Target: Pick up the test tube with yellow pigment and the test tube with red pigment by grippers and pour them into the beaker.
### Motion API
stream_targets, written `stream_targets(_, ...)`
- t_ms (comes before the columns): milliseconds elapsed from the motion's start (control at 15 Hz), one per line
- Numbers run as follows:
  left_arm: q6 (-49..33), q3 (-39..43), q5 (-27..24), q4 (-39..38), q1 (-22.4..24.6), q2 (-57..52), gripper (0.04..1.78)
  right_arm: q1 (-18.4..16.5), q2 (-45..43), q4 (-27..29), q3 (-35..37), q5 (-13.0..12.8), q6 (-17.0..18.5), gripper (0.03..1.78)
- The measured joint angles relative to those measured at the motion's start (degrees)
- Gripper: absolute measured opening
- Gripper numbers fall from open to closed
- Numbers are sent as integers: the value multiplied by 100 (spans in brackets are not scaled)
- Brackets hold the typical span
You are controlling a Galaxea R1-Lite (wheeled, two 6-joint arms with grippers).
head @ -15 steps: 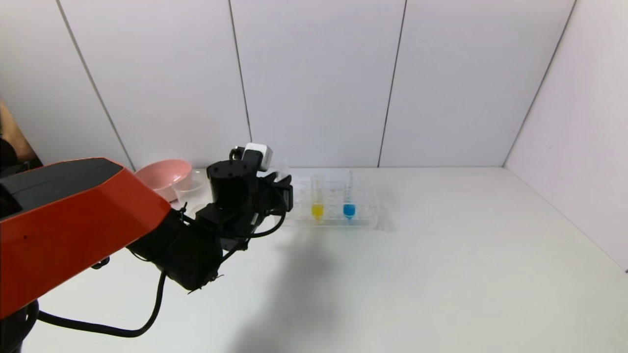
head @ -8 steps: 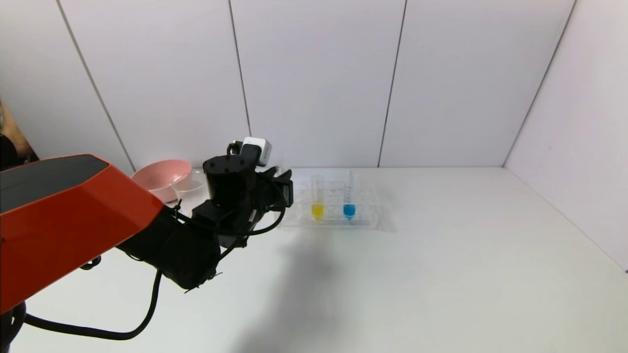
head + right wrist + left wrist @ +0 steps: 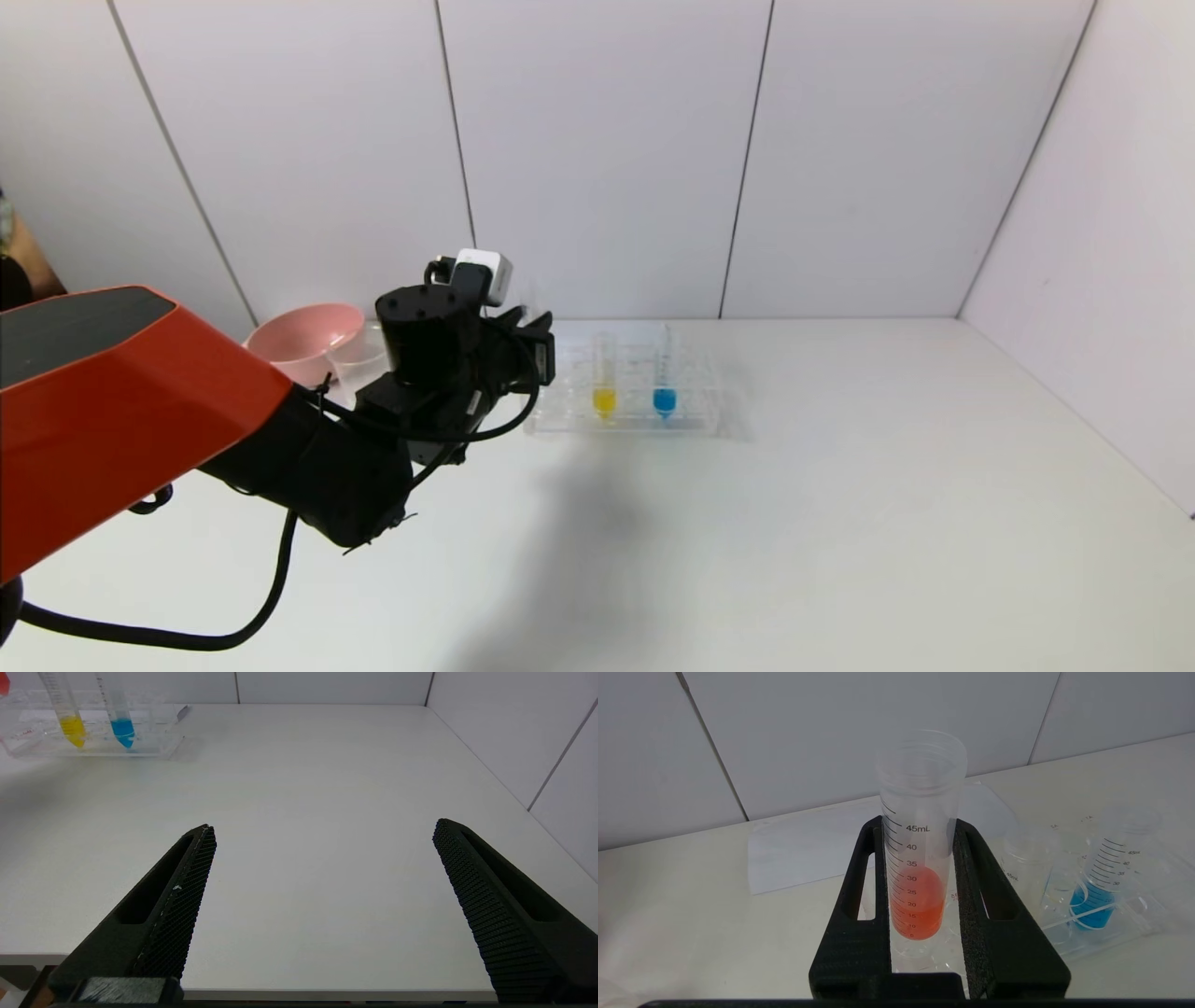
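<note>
Left wrist view shows the thin clear graduated test tube w/ orange-red liquid (image 3: 918, 858) upright between the two black padded fingers (image 3: 859, 933) of the left end effector (image 3: 919, 826), clenched on it at mid-height; liquid plug sits in the lower part, open mouth on top. Tube's round bottom shows between the fingers. Whether it has cleared the clear plastic tube rack (image 3: 1134, 926) below can't be told.

In head view the red tube is hidden behind the left end effector (image 3: 537, 341) & its small white box (image 3: 485, 273); only a faint clear rim shows there.

Thin clear graduated test tube w/ yellow liquid (image 3: 604, 378) stands upright in the rack (image 3: 695, 415), just beside a like tube w/ blue liquid (image 3: 664, 378); both well visible in head view. In left wrist view the yellow plug is out of sight, only a clear tube top shows next to the blue one (image 3: 1104, 877).

Small clear beaker (image 3: 359, 355) sits near the back wall on the robot's left, touching or just beside a pink round bowl (image 3: 299, 334); the black wrist covers part of it, so the lip is hard to make out. Red-orange arm shell (image 3: 112, 411) cuts off the near-left white counter (image 3: 840, 523).

Right end effector (image 3: 324, 830) hangs over bare counter w/ fingers spread wide, grasping nothing, well apart from the rack (image 3: 93, 749); not seen in head view.
</note>
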Motion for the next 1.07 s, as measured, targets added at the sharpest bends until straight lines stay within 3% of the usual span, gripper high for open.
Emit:
stream_targets(533, 438, 254, -18, 93, 561, -541, 44, -5, 0, 0, 0, 2, 4, 170)
stream_targets(1067, 446, 389, -68, 1041, 929, -1440, 43, -7, 0, 0, 0, 2, 2, 170)
